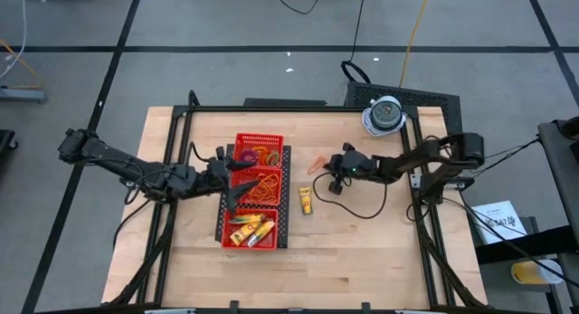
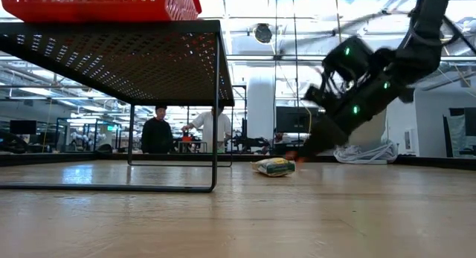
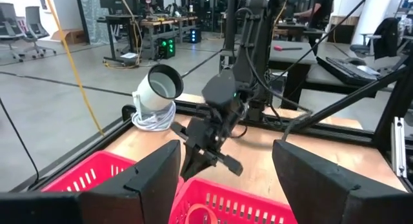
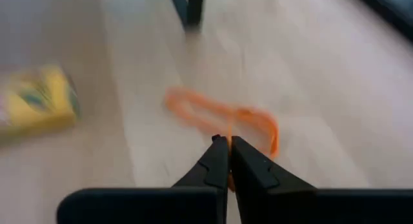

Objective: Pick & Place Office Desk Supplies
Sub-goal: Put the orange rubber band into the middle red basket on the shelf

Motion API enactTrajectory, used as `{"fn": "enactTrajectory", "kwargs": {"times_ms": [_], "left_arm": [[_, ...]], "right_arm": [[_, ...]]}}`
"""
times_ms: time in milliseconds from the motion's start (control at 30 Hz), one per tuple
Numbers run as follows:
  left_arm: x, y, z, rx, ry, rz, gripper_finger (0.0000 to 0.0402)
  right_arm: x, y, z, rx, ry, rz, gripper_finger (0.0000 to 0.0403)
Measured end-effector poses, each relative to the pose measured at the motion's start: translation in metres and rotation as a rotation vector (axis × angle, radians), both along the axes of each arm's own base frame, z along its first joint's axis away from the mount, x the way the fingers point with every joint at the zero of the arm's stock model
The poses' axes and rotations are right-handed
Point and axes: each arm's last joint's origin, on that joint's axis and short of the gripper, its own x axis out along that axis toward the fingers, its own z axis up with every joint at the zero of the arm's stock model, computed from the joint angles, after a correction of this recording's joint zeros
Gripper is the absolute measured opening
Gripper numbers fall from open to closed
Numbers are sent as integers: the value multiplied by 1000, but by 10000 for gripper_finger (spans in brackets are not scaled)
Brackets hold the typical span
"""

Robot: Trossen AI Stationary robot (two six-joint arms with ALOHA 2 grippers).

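At right tool (image 4: 228, 144) tips — orange rubber band (image 4: 222, 117) pinched, flat on desk (image 4: 335, 88) | left tool (image 3: 226, 166) open — above red tray (image 3: 213, 204)

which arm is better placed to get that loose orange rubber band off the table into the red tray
The right. Its gripper is shut at the orange rubber band on the table. The left gripper is open over the red tray.

The high view looks straight down on the whole pale wooden table (image 1: 362, 251). The low view sits at tabletop level, facing across into the room. Each wrist view looks forward past its own fingers, the right one very near the surface. All views but the right wrist view share the red mesh three-compartment tray (image 1: 256, 192) area.
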Motion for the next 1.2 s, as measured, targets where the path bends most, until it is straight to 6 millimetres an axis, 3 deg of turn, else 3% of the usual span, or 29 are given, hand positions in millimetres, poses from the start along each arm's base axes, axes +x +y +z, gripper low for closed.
{"fn": "enactTrajectory", "kwargs": {"times_ms": [300, 900, 1200], "left_arm": [[1, 4, 1, -10, -8, 19, 249], [5, 27, 3, -93, -58, 138, 241], [36, 19, -10, -29, -105, 0, 241]], "right_arm": [[-10, 10, 42, -36, -181, 38, 1], [-27, 46, 91, -87, -520, 236, 1], [-26, 55, 105, -83, -666, 340, 1]]}}
